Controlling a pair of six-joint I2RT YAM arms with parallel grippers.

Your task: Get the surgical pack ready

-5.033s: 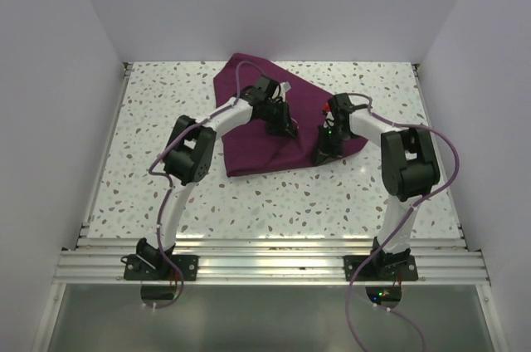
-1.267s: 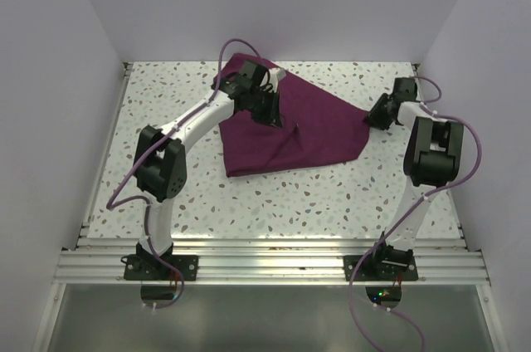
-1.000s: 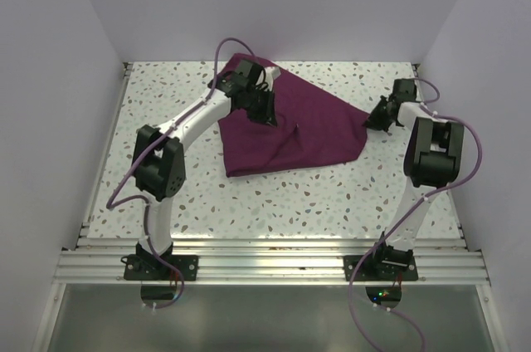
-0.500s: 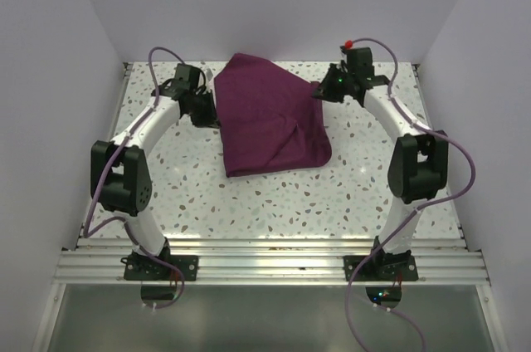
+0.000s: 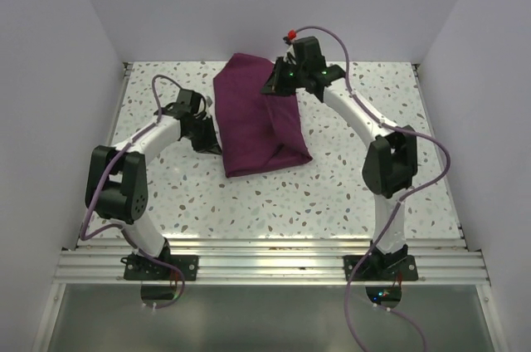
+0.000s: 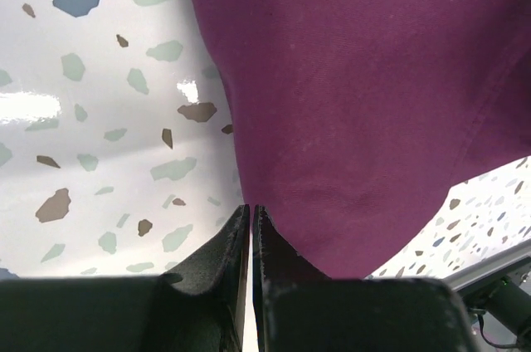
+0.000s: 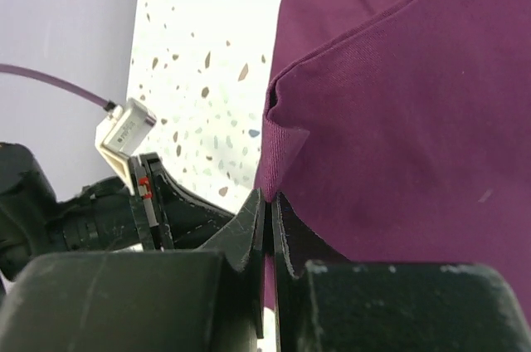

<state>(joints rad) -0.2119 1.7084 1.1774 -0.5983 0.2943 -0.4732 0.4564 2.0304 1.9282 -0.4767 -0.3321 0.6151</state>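
Note:
The surgical pack, a maroon-purple cloth drape [image 5: 253, 119], lies folded on the speckled table [image 5: 348, 194] at the middle back. My right gripper [image 5: 278, 86] is above its far part, shut on a folded corner of the cloth [image 7: 286, 132], which shows pinched between the fingertips [image 7: 267, 198]. My left gripper [image 5: 209, 140] is low at the drape's left edge. In the left wrist view its fingers are closed together [image 6: 250, 207], with the cloth [image 6: 357, 103] just to their right and only table showing in the slit between them.
White walls enclose the table on the left, back and right. An aluminium rail [image 5: 265, 261] runs along the near edge by the arm bases. The left arm's wrist [image 7: 99, 202] shows beyond the cloth edge in the right wrist view.
My right gripper has carried the drape's right corner up and leftward, folding the cloth over into a narrower shape. My left gripper has moved off the cloth to its left edge.

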